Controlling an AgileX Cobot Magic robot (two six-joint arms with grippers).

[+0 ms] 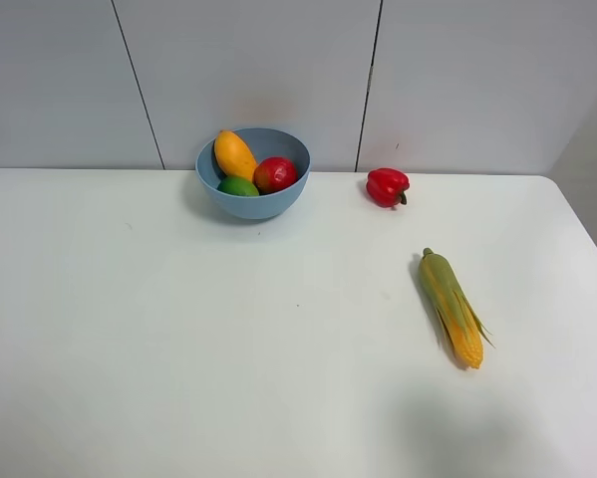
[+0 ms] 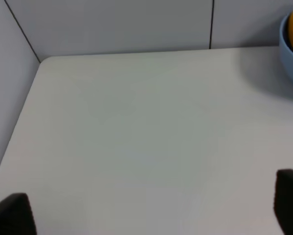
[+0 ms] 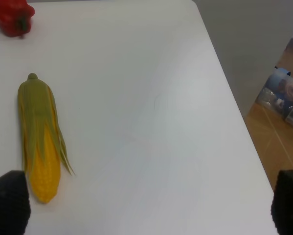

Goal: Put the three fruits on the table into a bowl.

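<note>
Near the far edge of the table (image 1: 178,349), left of its middle, we see the bowl (image 1: 253,173) holding all three fruits – mango (image 1: 234,154), pomegranate (image 1: 275,174) and lime (image 1: 238,186). Just right of it lies a pepper (image 1: 387,186), and the corn (image 1: 451,307) lies nearer the right edge. Our left gripper (image 2: 151,208) and right gripper (image 3: 146,203) each show two dark fingertips spread wide – nothing between them.

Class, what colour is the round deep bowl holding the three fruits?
The round deep bowl is light blue; the exterior high view shows it best.
</note>
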